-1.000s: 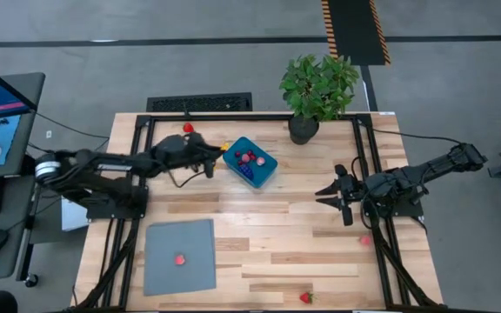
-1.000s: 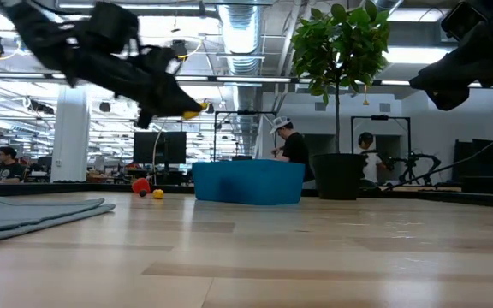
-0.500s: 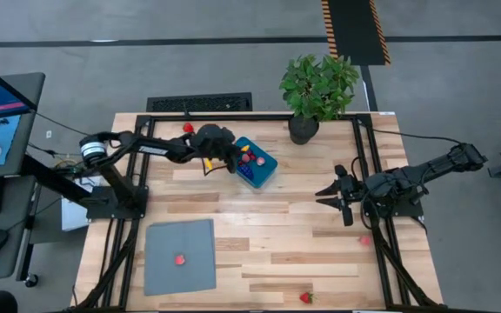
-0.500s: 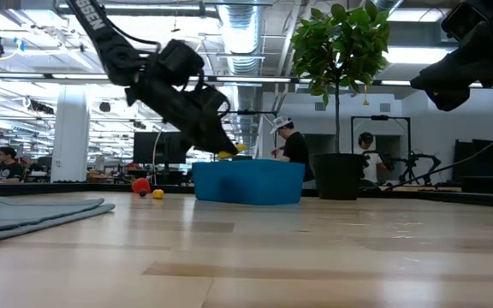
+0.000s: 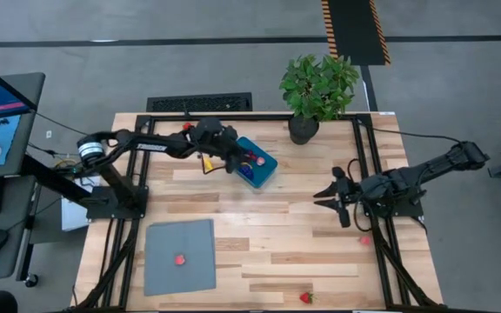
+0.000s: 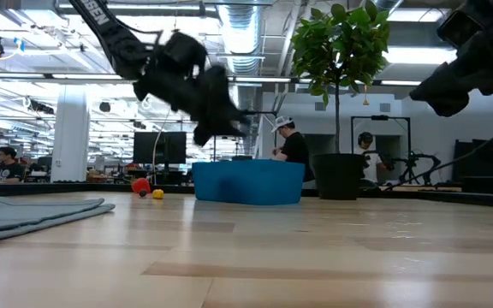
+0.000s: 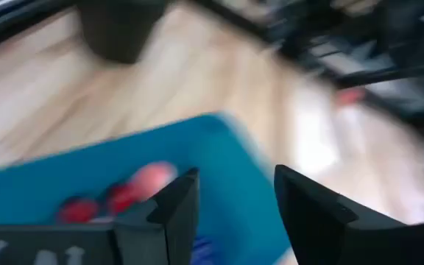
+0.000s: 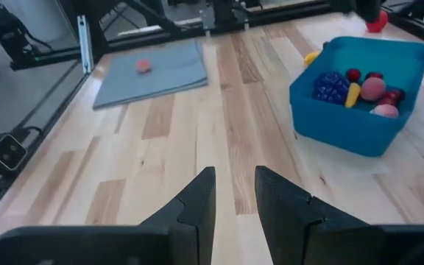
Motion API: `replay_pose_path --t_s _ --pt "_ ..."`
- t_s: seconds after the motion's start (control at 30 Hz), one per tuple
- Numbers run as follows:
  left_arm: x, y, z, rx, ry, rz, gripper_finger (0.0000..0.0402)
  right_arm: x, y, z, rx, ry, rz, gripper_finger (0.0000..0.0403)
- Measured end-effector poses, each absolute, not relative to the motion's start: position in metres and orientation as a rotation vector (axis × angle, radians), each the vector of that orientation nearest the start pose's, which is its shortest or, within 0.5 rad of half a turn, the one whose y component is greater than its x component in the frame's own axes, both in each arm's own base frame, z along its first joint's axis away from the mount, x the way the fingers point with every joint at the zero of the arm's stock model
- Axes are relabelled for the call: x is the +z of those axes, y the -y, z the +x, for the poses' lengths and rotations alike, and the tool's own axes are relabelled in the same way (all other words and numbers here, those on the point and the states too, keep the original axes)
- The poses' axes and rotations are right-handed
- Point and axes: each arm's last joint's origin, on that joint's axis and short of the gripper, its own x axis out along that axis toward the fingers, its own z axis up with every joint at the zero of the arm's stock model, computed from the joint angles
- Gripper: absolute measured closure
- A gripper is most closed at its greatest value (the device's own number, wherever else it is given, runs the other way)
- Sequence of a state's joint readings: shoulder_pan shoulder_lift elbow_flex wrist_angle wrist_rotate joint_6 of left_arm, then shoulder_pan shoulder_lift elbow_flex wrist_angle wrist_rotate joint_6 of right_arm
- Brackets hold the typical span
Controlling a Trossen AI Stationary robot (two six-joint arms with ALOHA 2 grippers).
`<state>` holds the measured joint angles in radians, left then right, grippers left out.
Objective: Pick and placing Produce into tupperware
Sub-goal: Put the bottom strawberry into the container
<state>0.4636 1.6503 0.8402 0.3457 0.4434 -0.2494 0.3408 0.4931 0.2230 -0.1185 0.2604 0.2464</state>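
Note:
The teal tupperware (image 5: 257,165) stands at the table's far middle and holds several small pieces of produce (image 8: 363,90), red, pink, yellow and purple. My left gripper (image 5: 235,162) hovers over its left end, open, with nothing between the fingers (image 7: 177,199). My right gripper (image 5: 322,196) waits above the table's right side, open and empty (image 8: 234,177). Loose produce lies around: a yellow piece (image 5: 205,162) left of the tupperware, a red one (image 5: 188,128) at the far edge, and a red one (image 5: 179,258) on the grey sheet.
A potted plant (image 5: 318,87) stands at the far edge, right of the tupperware. The grey sheet (image 5: 179,256) lies at the near left. A strawberry (image 5: 305,297) lies at the near edge and a pink piece (image 5: 365,240) by the right rail.
My left gripper has gone toward the table's right edge, from left of the tupperware to over it, carrying a yellow piece at its fingertips. The piece is no longer between the fingers.

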Motion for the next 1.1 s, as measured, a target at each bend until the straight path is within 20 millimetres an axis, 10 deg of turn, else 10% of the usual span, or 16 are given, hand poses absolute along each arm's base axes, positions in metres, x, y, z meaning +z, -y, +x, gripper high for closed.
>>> replay_pose_path --t_s 0.53,1.1 --pt "0.276 -0.038 0.280 -0.227 -0.315 -0.143 0.0242 0.188 -0.072 0.120 0.355 -0.359 0.133 0.0284" --pt "0.222 0.057 0.211 -0.245 -0.122 -0.025 0.0242 0.181 -0.095 0.136 0.368 -0.308 0.065 0.0284"
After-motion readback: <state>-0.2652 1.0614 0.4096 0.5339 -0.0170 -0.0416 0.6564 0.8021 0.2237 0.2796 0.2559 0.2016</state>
